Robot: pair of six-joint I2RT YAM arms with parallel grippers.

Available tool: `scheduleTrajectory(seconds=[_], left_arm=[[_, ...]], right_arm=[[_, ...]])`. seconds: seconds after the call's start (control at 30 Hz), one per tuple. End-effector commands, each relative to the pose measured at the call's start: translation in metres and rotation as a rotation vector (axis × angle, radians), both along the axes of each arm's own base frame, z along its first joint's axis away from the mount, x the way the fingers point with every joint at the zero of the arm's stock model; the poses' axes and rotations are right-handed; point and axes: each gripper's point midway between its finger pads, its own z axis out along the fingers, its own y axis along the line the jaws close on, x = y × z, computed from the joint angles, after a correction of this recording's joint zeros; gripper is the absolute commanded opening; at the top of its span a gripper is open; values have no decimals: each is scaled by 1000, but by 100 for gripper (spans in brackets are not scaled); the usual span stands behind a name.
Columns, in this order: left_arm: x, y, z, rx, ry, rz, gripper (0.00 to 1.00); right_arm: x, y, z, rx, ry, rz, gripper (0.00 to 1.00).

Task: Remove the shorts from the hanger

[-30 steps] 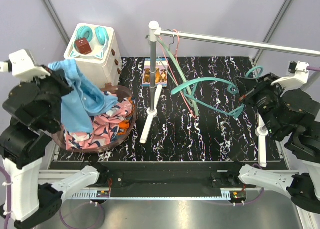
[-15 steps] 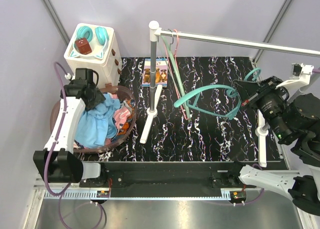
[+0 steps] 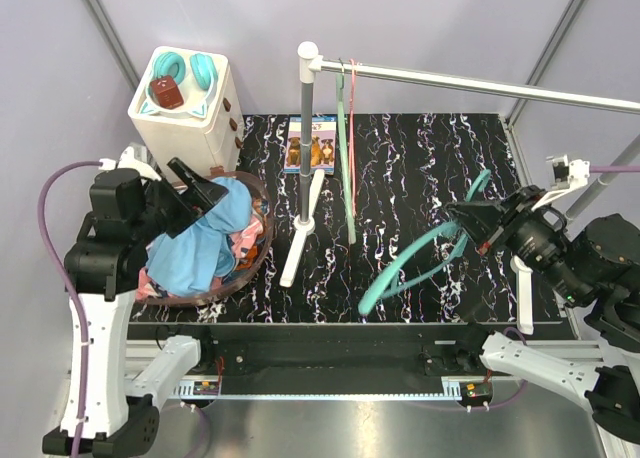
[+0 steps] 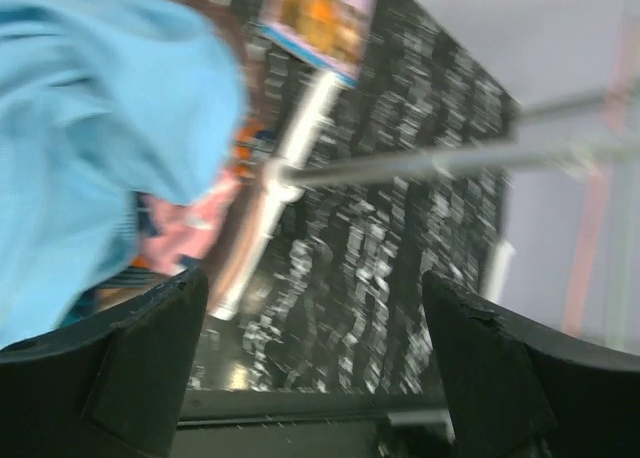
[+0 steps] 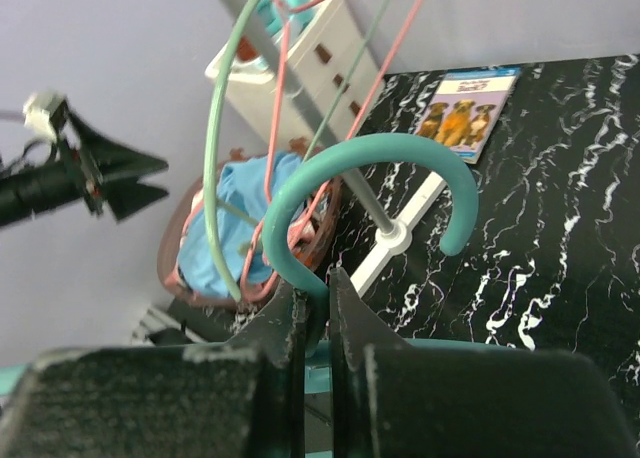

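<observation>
**Left arm.** The left gripper (image 3: 208,198) hovers over the near-left part of the black marbled table (image 3: 420,158), directly above a round brown basket (image 3: 215,296). Its two black fingers (image 4: 130,368) are spread wide, and the wrist view shows nothing between them.

**Shorts.** The plain light blue cloth shorts (image 3: 195,248) lie heaped on top of the basket's contents, just beneath the left gripper. The pink shorts with navy-and-white prints (image 3: 248,240) show at the basket's right side, partly under the blue pair. Whatever lies lower in the basket is hidden.

**Right arm.** The right gripper (image 5: 315,283) is over the right edge of the table. Its fingers are clamped narrow on a thick teal plastic hanger (image 5: 385,145), gripping it just below the hook. The hanger body extends from the gripper toward the table's near edge.

**Rack.** A horizontal metal rail (image 3: 470,83) runs above the far edge of the table. A thin green hanger (image 3: 344,148) and a thin pink one hang from the rail's left end.
</observation>
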Motion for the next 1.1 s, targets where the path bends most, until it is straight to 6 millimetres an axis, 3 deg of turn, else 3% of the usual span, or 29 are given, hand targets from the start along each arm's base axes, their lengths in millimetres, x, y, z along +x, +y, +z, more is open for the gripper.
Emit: scheduleTrajectory(seconds=[0.0, 0.2, 0.27, 0.33, 0.37, 0.43, 0.47, 0.5, 0.53, 0.6, 0.63, 0.73, 0.8, 0.97, 1.07], left_arm=[[-23, -72, 77, -161, -282, -421, 91], [-76, -136, 167, -309, -477, -765, 89], [-100, -160, 181, -370, -477, -883, 89], [-105, -181, 194, -417, -485, -946, 89], [-120, -194, 199, -449, -472, -1016, 89], [-120, -219, 209, -458, -460, -1064, 89], [-131, -229, 210, -465, -453, -1119, 89], [-127, -246, 202, -451, -410, -1140, 88], [-133, -249, 211, -462, -426, -1162, 88], [-147, -267, 204, -455, -401, -1230, 88], [-152, -283, 194, -447, -359, -1265, 88], [-158, -306, 176, -432, -272, -1336, 87], [-158, -311, 162, -388, -215, -1359, 87], [-161, -328, 171, -389, -193, -1457, 88], [-166, -329, 172, -403, -179, -1493, 79]], right_arm=[[-24, 26, 3, -57, -88, 227, 0], [-22, 39, -11, -94, -84, 271, 0], [-21, 44, -10, -110, -89, 289, 0], [-21, 45, -8, -128, -90, 296, 0], [-21, 45, -8, -143, -85, 296, 0], [-19, 43, -8, -165, -91, 291, 0], [-19, 41, -6, -169, -94, 282, 0], [-18, 39, -4, -168, -98, 271, 0], [-16, 37, -3, -171, -103, 259, 0], [-14, 37, -2, -178, -114, 251, 0], [-12, 37, -3, -198, -124, 253, 0], [-7, 39, 1, -255, -136, 251, 0], [-3, 36, 10, -301, -173, 238, 0], [11, 26, 26, -355, -271, 160, 0], [24, 23, 28, -411, -301, 106, 0]])
